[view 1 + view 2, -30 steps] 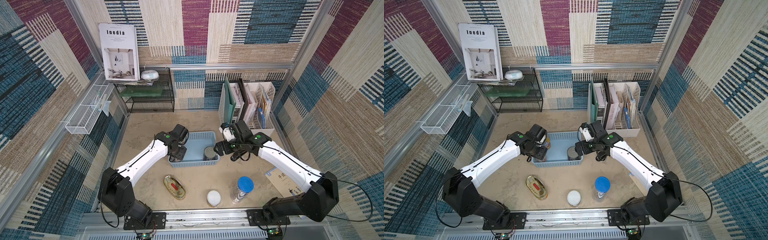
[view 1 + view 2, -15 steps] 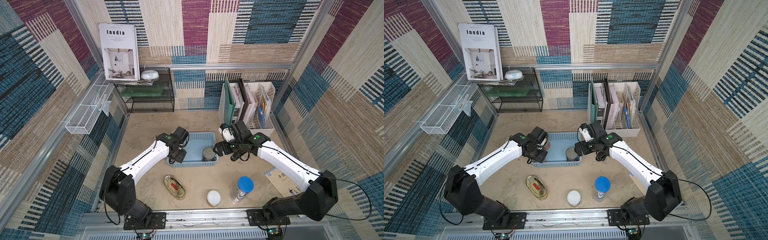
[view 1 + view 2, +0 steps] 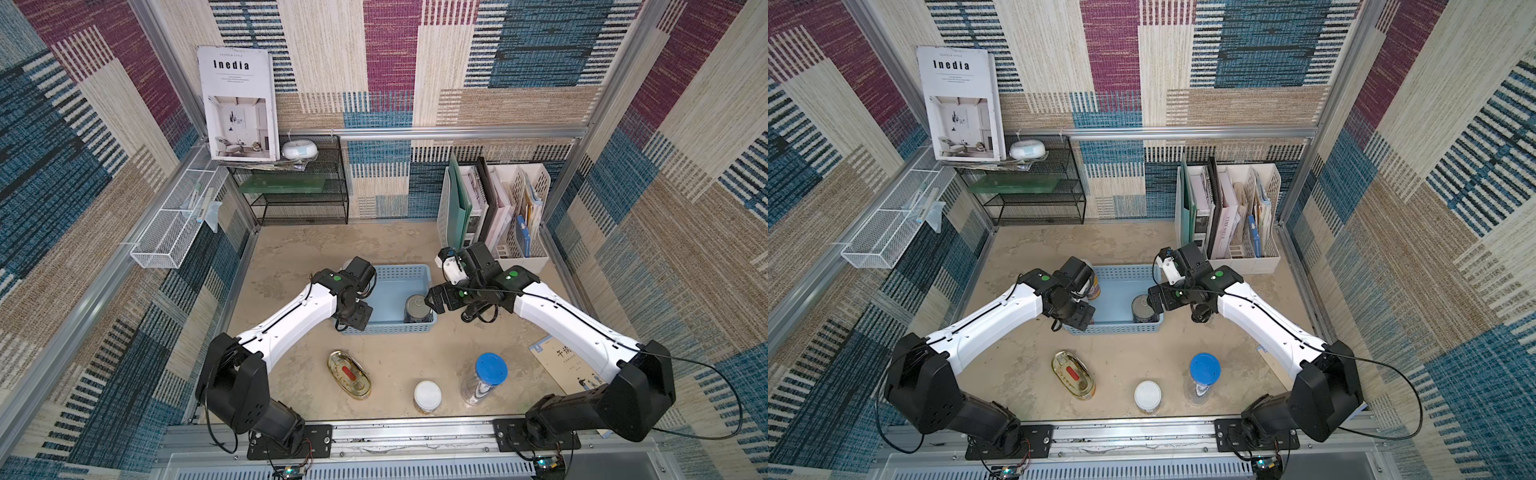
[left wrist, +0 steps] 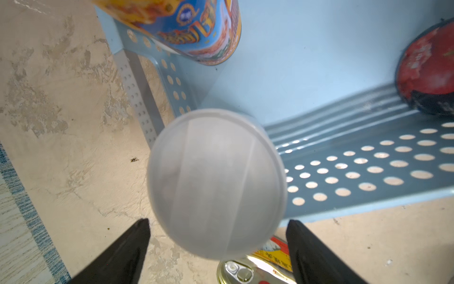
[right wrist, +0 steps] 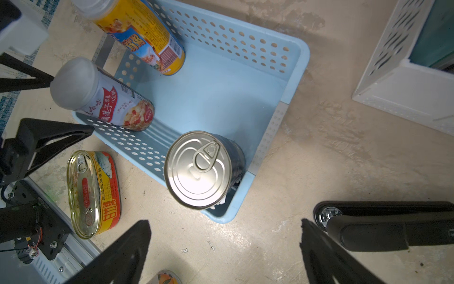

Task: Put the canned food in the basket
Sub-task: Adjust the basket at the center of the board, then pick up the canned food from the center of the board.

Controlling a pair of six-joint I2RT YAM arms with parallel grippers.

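Pink can [image 5: 110, 105] sits in the basket [image 5: 294, 73] now; left gripper [image 4: 217, 221] has sprung wide, apparently clear of it; right gripper [image 5: 224, 222] stays wide, empty.

Walls [image 3: 386, 62]: woven patchwork panels in blue, magenta and beige on three sides. Floor [image 3: 374, 245]: mottled beige, evenly lit, soft shadows. Black wire shelf [image 3: 299, 208] against back wall. On top of it: "Inedia" magazine [image 3: 239, 104] leaning on the wall, white round gadget [image 3: 299, 148] just beside it. White mesh rack [image 3: 174, 224] on side wall, left of shelf. White file holder [image 3: 519, 216] well right of shelf, same back wall. Aluminium rail [image 3: 457, 134] along back wall, level with shelf top.
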